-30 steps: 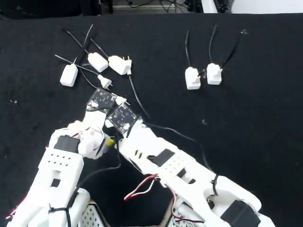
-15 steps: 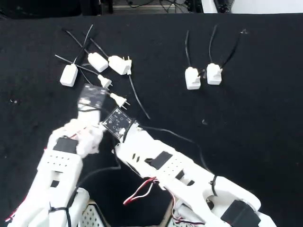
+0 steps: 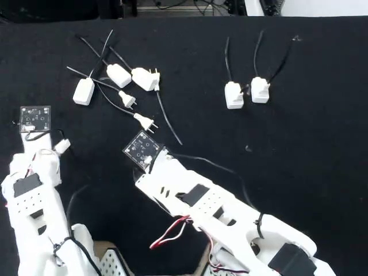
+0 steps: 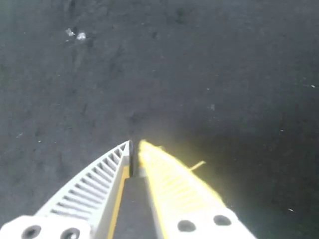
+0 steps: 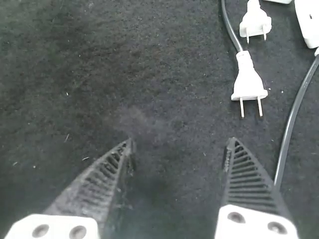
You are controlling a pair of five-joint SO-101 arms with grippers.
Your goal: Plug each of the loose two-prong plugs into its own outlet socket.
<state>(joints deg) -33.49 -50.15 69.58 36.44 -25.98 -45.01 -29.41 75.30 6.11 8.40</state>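
Here the front plug [image 3: 144, 121], a loose white two-prong plug on a black cord, lies flat on the black worktop [image 3: 299, 172] with its prongs pointing toward the right arm [image 3: 213, 207]. The right hand [image 5: 180, 144] sits just short of that plug, released, with its two dark fingers spread wide over bare cloth and nothing between them. In the right wrist view the front plug [image 5: 249, 82] lies a little beyond one fingertip and off to its side, clear of both fingers.

The second plug [image 3: 126, 99], also loose, lies just beyond the front plug, apart from it, with its prongs turned the same way. Past the second plug is a cluster of white blocks [image 3: 119, 75], three of them among crossing black cords. A pair of white blocks [image 3: 234, 95] stands well apart from the front plug, off toward the right arm's side of the worktop. The two sit close side by side, each with a black cord running away from the arms.

The left arm [image 3: 31, 190] is well apart from the front plug, out at the worktop's edge. The left hand [image 4: 134, 147] is clenched, its white and yellow fingers pressed together on nothing, over bare black cloth.
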